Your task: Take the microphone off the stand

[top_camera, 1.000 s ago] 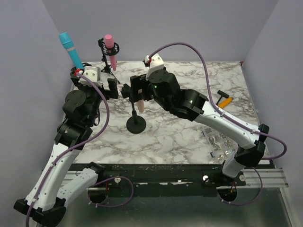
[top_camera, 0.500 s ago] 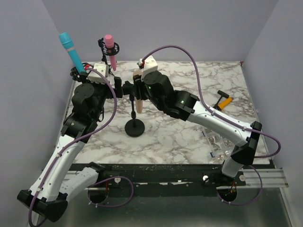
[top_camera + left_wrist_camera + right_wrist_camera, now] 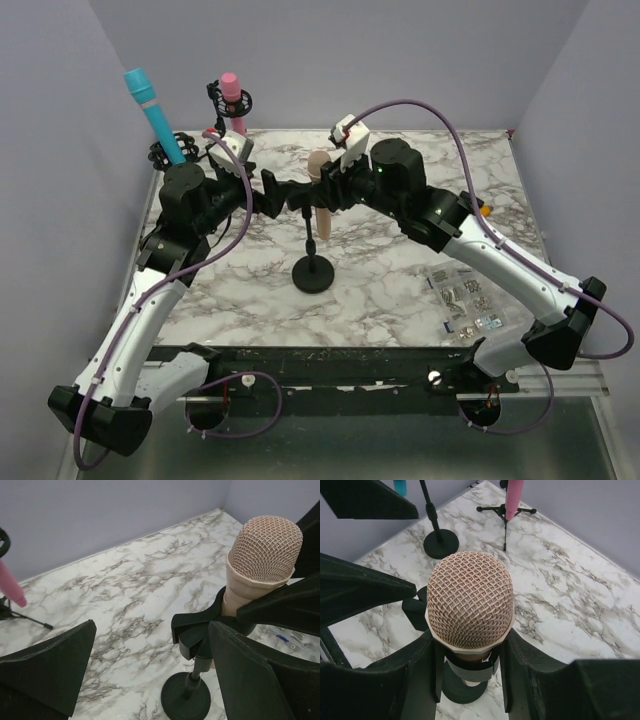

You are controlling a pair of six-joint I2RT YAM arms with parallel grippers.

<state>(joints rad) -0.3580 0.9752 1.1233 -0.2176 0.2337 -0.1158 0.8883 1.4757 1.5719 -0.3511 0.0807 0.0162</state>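
- The left arm (image 3: pixel 150 290) reaches up and inward over the worktop; the left tool (image 3: pixel 152 630) is spread wide, gripping nothing.
- The right arm (image 3: pixel 500 265) stretches in from the right, elbow raised.
- The right tool (image 3: pixel 470 655) faces the left one, its fingers (image 3: pixel 422 675) pressed to the mic (image 3: pixel 470 597) just below the head.

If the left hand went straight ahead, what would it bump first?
The open left hand would probably hit the black clip under the beige microphone; depth is unclear.

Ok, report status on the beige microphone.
Right claw shut on beige microphone. Left claw open beside stand clip. Microphone in clip. Nothing above it.
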